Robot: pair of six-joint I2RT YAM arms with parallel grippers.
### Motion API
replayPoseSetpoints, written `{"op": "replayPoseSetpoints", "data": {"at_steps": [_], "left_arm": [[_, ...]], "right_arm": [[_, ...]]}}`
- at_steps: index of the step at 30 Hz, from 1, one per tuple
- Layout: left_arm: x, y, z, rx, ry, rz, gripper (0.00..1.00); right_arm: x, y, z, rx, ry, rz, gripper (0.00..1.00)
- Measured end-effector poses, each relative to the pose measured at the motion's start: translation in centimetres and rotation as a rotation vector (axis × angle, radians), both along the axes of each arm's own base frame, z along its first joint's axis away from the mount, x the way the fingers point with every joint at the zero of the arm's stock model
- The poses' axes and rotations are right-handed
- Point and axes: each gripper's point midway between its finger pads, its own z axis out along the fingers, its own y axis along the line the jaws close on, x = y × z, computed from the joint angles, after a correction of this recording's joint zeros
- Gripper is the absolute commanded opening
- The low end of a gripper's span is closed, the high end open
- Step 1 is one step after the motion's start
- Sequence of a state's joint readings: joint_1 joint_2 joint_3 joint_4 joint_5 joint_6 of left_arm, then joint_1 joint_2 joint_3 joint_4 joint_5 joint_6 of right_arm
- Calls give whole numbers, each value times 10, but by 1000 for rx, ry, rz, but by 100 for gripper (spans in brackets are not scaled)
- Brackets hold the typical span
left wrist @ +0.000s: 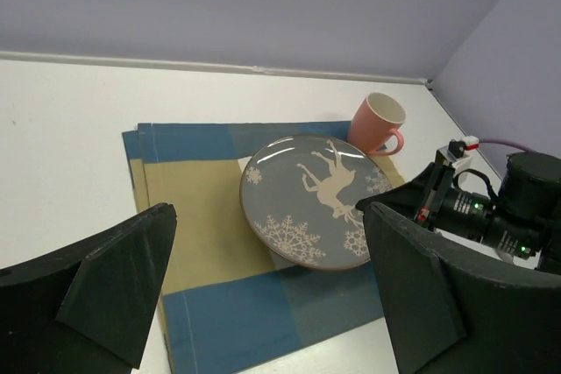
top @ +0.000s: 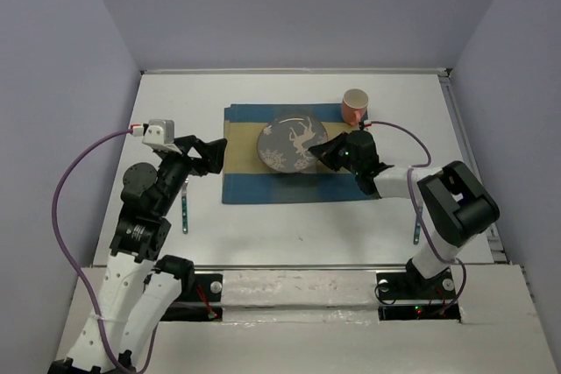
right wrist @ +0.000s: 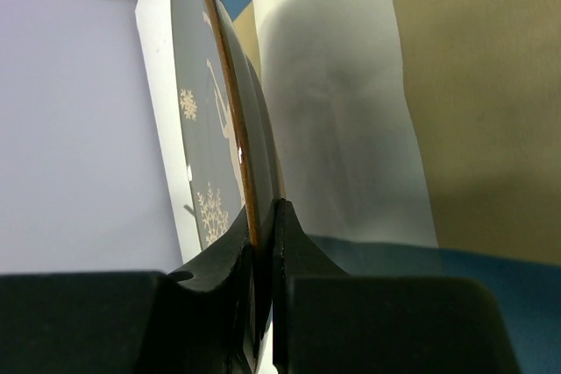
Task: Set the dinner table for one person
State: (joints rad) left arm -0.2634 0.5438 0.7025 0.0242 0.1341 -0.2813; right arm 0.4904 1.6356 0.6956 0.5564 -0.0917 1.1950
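Dinner table [top: 307, 229] was the big white top that everything sat on, and it filled most of the view from above. A checked mat [top: 263, 186] lay in the middle of it. The gray plate [top: 292, 144] with the white deer was over the mat, near its far side. A pink cup [top: 354, 105] stood on the mat's far right corner. A thin utensil [top: 186, 208] lay on the bare table, left of the mat; I could not tell if it was a fork or a spoon.

The right gripper [top: 323, 153] was pinched tight on the plate's right rim. The left gripper [top: 210, 157] was wide open with nothing in it, up over the mat's left edge.

Things could go wrong from here. The pinch was only on the thin rim, so the plate could slip and drop. If the plate slid, it could drag the cloth and bunch it up. The cup was near the right arm, so a swing that way could knock it over.
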Motion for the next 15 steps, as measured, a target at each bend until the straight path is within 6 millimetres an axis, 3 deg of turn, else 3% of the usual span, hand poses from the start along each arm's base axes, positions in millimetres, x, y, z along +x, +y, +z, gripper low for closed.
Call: {"op": "replayPoseSetpoints", "data": {"at_steps": [2, 10, 15], "left_arm": [[-2, -1, -6, 17, 14, -7, 99], [-8, 0, 4, 29, -32, -6, 99], [-8, 1, 4, 29, -31, -4, 99]], "right_arm": [[8, 3, -3, 2, 4, -11, 0], [27, 15, -1, 23, -12, -9, 0], [29, 16, -22, 6, 28, -7, 1]]}}
